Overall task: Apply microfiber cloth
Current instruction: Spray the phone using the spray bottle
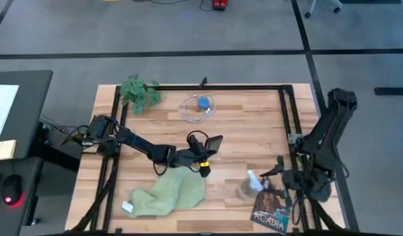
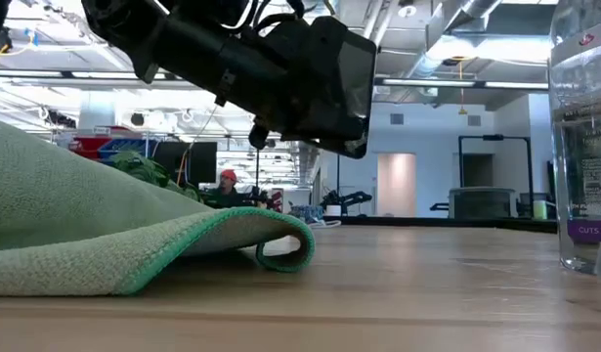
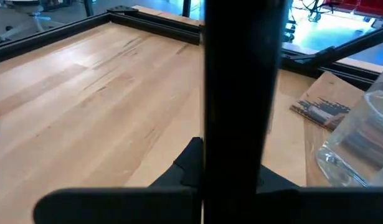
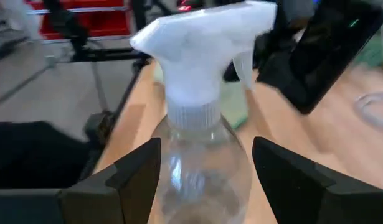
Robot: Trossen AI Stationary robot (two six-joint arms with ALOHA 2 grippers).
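**Left gripper lifts black phone beside microfiber cloth; right gripper stands spread at spray bottle**

The left gripper [image 1: 202, 152] hangs over the middle of the wooden table [image 1: 253, 124], its fingers clamped on a black phone [image 1: 211, 145] held edge-on above the boards. In the left wrist view the phone [image 3: 241, 93] rises as a dark vertical slab straight out from between the fingers, with bare planks beyond it. From table height the phone [image 2: 334, 93] hangs tilted and clear of the surface, the arm running in from above.

The microfiber cloth [image 1: 168, 192] lies crumpled on the table just below and to the arm side of that gripper, toward the front edge; a small white tag [image 1: 128, 208] shows at its far corner. Its folded hem [image 2: 232, 240] curls up from the wood directly under the raised phone.

The right gripper [image 1: 283, 176] sits near the table's front right corner, fingers spread wide on either side of a clear spray bottle [image 1: 248, 185] with a white trigger head [image 4: 200, 43]; the right wrist view shows a gap between each finger [image 4: 132, 171] and the bottle's body. A printed booklet [image 1: 269, 211] lies just beside the bottle.

Farther out from both grippers, a leafy green plant [image 1: 140, 92] and a coiled cable with a blue object [image 1: 200, 107] rest near the back edge.
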